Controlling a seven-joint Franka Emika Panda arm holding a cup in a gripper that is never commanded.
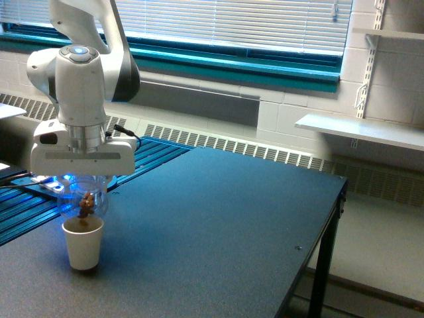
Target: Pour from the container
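Note:
In the exterior view, the clear rounded container (pixel 81 198) hangs upended under my gripper (pixel 81 179), which is shut on it. Its mouth points down just above the small white paper cup (pixel 83 244), which stands on the dark table (pixel 218 225) at the exterior view's left. A few brown pieces still sit in the container's neck, and brown filling shows at the cup's rim. The fingers themselves are hidden behind the white gripper body.
A blue slatted rack (pixel 40 199) with a cable lies behind the cup at the exterior view's left. The table's edge and a black leg (pixel 324 265) run down the exterior view's right. A white shelf (pixel 361 129) hangs on the wall beyond.

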